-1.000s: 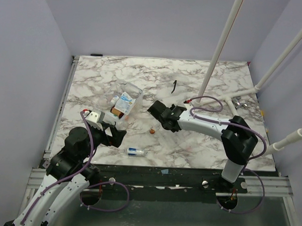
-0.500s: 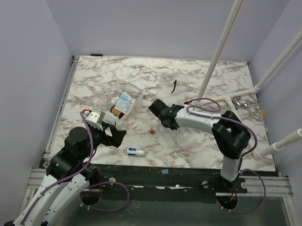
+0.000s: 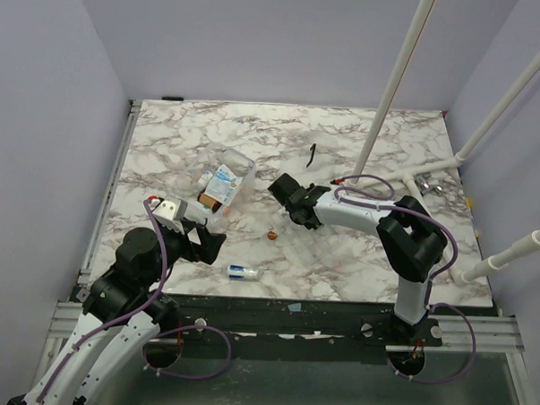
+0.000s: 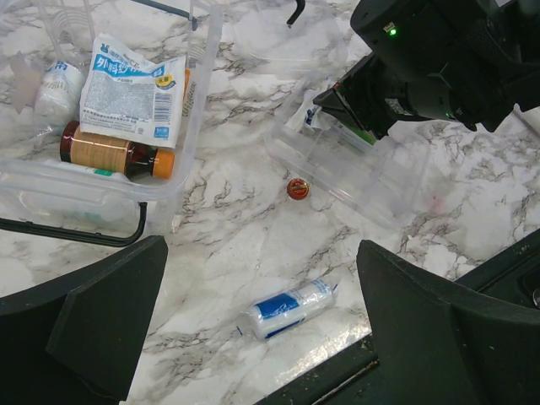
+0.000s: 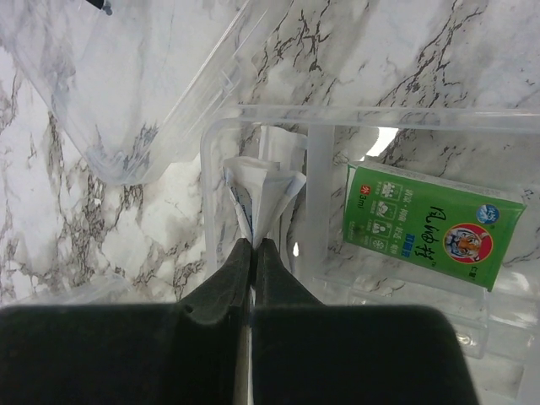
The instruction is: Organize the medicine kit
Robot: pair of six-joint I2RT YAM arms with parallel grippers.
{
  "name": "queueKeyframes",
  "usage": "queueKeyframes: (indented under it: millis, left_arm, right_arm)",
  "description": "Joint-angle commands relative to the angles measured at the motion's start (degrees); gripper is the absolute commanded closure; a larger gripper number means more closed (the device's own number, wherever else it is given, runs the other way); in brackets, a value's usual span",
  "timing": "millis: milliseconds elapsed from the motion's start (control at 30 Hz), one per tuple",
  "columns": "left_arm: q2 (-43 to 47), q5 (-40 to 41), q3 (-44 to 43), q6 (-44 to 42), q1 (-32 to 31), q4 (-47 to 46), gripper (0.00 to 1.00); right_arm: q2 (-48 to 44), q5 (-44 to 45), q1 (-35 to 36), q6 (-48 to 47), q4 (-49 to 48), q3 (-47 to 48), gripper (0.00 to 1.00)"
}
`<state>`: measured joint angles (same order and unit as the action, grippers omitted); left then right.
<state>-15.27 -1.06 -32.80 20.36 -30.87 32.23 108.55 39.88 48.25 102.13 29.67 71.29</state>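
Observation:
My right gripper (image 5: 254, 243) is shut on the edge of a white paper sachet (image 5: 258, 192) and holds it over a clear divided tray (image 5: 314, 181). A green box (image 5: 430, 224) lies in that tray. In the top view this gripper (image 3: 282, 190) is right of a clear box (image 3: 240, 162) holding a blue-white packet (image 4: 126, 76), a brown bottle (image 4: 114, 154) and a white bottle (image 4: 59, 80). My left gripper (image 4: 278, 337) is open and empty above a blue-white gauze roll (image 4: 287, 308), which lies near the front edge (image 3: 243, 272).
A small red-orange cap (image 4: 296, 187) lies on the marble between the box and the tray. A clear lid (image 5: 126, 84) lies beside the tray. A black strip (image 3: 312, 154) lies farther back. White poles (image 3: 391, 91) rise at the right.
My right gripper has moved down a little, toward the divided tray, still holding the sachet. The left arm has not moved.

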Motion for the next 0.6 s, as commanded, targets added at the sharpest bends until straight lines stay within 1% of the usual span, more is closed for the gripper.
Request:
queueKeyframes:
  millis: [0, 167, 400, 433, 467, 500, 533, 567]
  left_arm:
    - [0.16, -1.05, 0.73, -0.41, -0.15, -1.2, 0.02]
    - [-0.13, -1.13, 0.73, -0.33, -0.15, -1.29, 0.02]
    - [-0.38, -1.22, 0.74, -0.32, -0.15, -1.34, 0.02]
    - [-0.38, -1.29, 0.72, -0.32, -0.15, -1.37, 0.02]
    - [-0.41, -1.28, 0.72, -0.32, -0.15, -1.43, 0.02]
    - [-0.48, -1.36, 0.8, -0.32, -0.15, -1.38, 0.02]
    - [-0.55, -1.4, 0.74, -0.32, -0.15, -1.46, 0.02]
    - [-0.5, -1.4, 0.79, -0.32, -0.15, -1.45, 0.02]
  right_arm:
    - [2.26, -0.02, -0.68, 0.27, -0.27, 1.5, 0.99]
    - [3.59, -1.03, -1.11, -0.07, -1.02, 1.57, 0.99]
    - [3.95, -0.38, -1.36, -1.29, 0.68, 1.68, 0.99]
    - [3.81, -0.17, -1.36, -1.56, 1.23, 1.87, 0.98]
    - [3.86, -0.07, -1.4, -1.81, 1.8, 2.28, 0.93]
    - [3.82, 0.09, -1.41, -2.2, 2.24, 2.68, 0.88]
    - [3.86, 0.24, -1.44, -2.45, 2.68, 3.03, 0.79]
    - [3.86, 0.28, -1.41, -2.46, 3.23, 3.44, 0.76]
